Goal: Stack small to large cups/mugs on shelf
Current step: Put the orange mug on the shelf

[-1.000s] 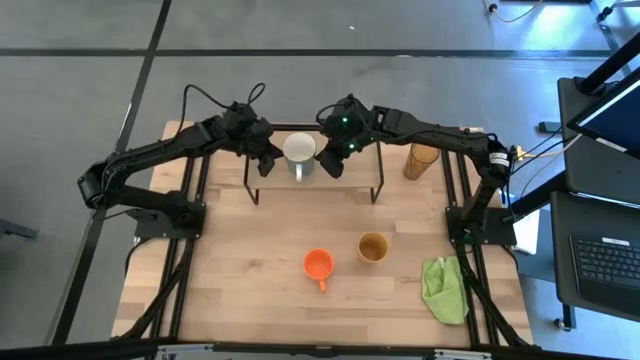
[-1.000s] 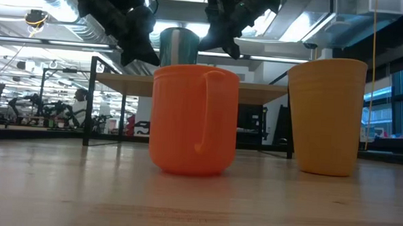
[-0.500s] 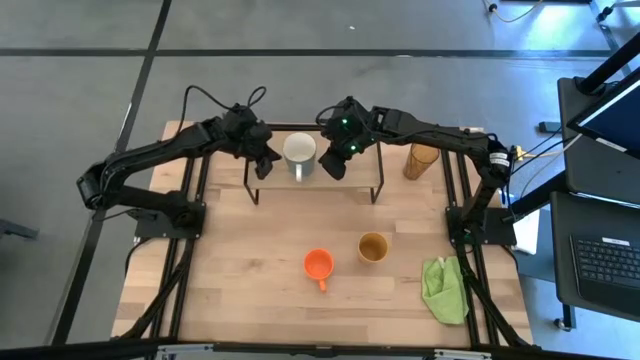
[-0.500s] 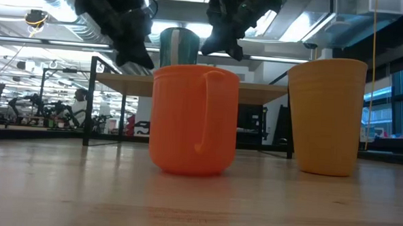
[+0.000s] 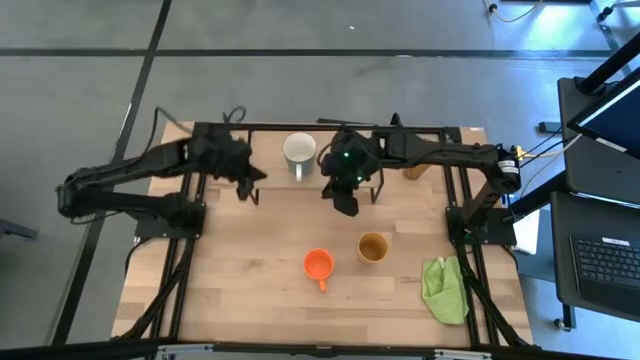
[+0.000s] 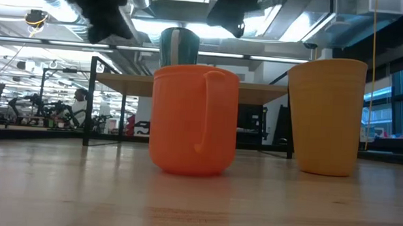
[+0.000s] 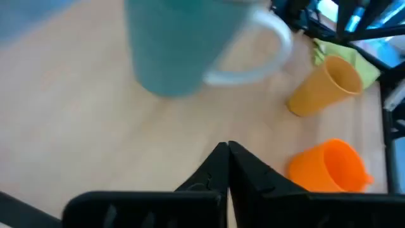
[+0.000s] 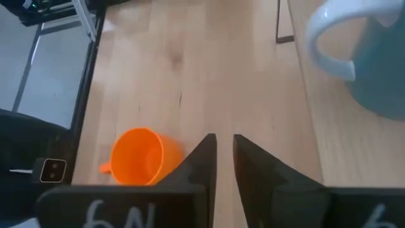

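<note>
Mugs and cups: one of four on the shelf, three still on the bench.

White mug (image 5: 299, 152) stands on the shelf (image 5: 285, 157), handle toward the bench front; judged from this layout, the stack is barely begun. Orange mug (image 5: 318, 266) and tan cup (image 5: 373, 246) stand near each other on the bench (image 5: 240, 270), forward of the shelf; the amber tumbler (image 5: 412, 169) sits at the shelf's right end, largely hidden by the right arm. Left end effector (image 5: 246, 183) hovers at the shelf's left front corner, fingers pressed together, holding nothing. Right end effector (image 5: 345, 202) hovers just forward of the shelf, fingers nearly closed with a narrow gap, also empty. Risk: the small orange mug belongs first in order, so the white mug may block its slot; either arm reaching near the shelf could strike the white mug's handle and topple it.
</note>
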